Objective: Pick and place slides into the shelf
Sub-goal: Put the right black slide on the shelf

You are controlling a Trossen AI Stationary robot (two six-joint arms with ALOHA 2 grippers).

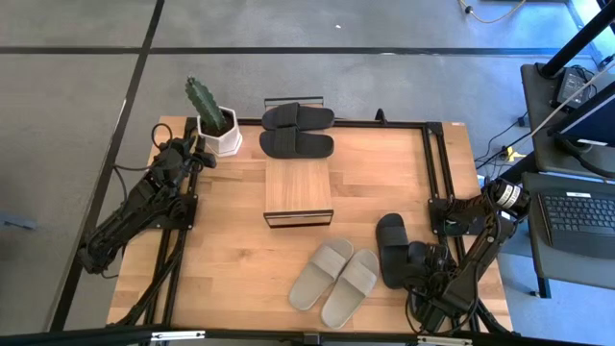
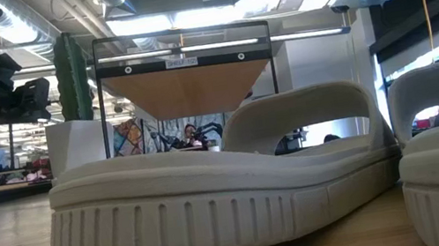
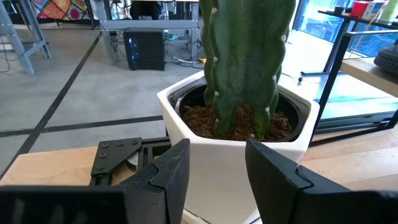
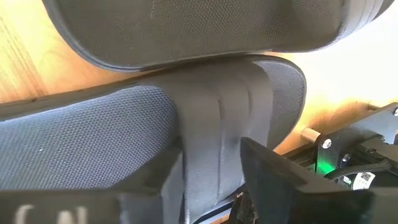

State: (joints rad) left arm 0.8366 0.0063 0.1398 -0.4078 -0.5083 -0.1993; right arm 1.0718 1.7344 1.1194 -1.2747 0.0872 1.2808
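The shelf stands mid-table, its wood top level. Two black slides lie side by side on their soles at its far end. The grey-beige pair rests near the table's near edge and fills the low view. Another black pair lies right of it: one slide shows, the other is mostly under my right gripper. That gripper is open and low, its fingers either side of this slide's strap. My left gripper waits open in front of the cactus pot. My right gripper reaches steeply down from the table's right side at the nearer black slide, one finger on each side of the strap's outer end. Whether the fingers touch the strap, I cannot tell. The slide lies flat on the table.
A white pot with a green cactus stands at the far left, just before my left gripper. A dark metal frame runs along the table's edges. Bare wood lies left of the shelf. A desk with a keyboard sits beyond the right edge.
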